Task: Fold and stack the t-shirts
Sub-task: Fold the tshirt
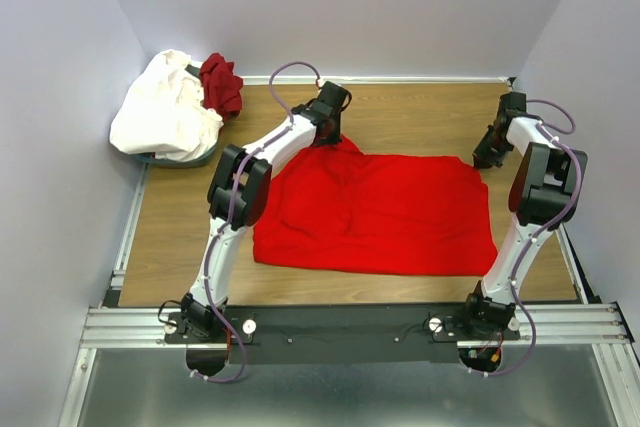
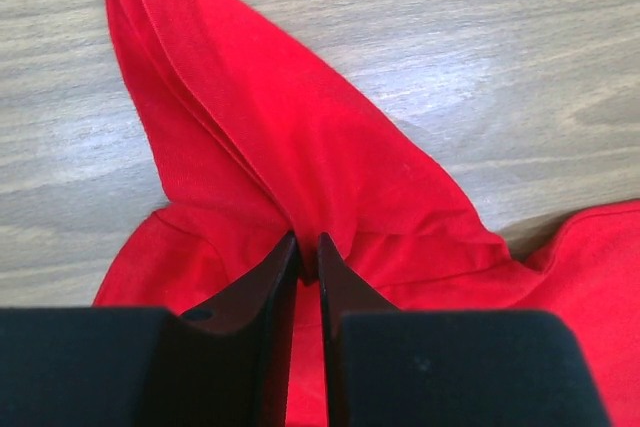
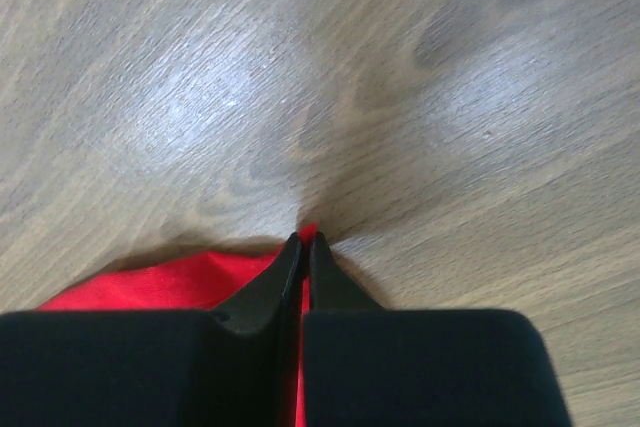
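Early | left end effector (image 2: 308, 245) and right end effector (image 3: 305, 242) both clamped on far edge of bright red t-shirt (image 1: 380, 212) | white t-shirt (image 1: 165, 115), maroon t-shirt (image 1: 222, 83) unfolded, heaped far-left | nothing stacked

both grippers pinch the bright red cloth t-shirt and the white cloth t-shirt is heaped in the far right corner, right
Not quite. The top external view shows the white cloth t-shirt heaped in the far left corner. The left gripper and right gripper do pinch the bright red cloth t-shirt.
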Controlling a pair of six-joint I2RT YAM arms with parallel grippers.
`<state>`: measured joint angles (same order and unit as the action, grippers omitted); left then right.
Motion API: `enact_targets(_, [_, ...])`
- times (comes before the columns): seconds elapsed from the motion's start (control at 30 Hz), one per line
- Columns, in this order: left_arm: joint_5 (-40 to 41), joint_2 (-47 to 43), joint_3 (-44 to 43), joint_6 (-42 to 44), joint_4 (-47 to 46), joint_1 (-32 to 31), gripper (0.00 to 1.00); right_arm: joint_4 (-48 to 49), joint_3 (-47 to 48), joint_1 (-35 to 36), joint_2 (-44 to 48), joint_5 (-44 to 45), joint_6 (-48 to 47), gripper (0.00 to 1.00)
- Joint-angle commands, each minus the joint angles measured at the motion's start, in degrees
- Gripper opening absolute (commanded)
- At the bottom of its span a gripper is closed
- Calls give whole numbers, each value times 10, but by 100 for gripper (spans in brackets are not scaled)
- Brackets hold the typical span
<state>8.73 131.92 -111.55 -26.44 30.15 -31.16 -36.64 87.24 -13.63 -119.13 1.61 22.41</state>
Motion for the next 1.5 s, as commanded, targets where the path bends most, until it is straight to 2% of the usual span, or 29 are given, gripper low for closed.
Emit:
enact_targets(0.0, [34,-39,9,1,11,-9,21,-23,-19,-1,14,-9,-10,9])
enact_targets(0.23, [50,-39,13,3,17,-14,21,-22,-25,-1,22,-9,-11,9])
enact_targets(0.57, [60,-45,15,3,21,-17,28,-22,-34,-1,32,-9,-11,9])
enact_targets(1.03, [73,-56,13,0,16,-19,29,-22,-42,-1,39,-10,-14,9])
enact_targets(1.47, [76,-34,-36,0,24,-7,29,-22,-44,-1,42,-11,-15,9])
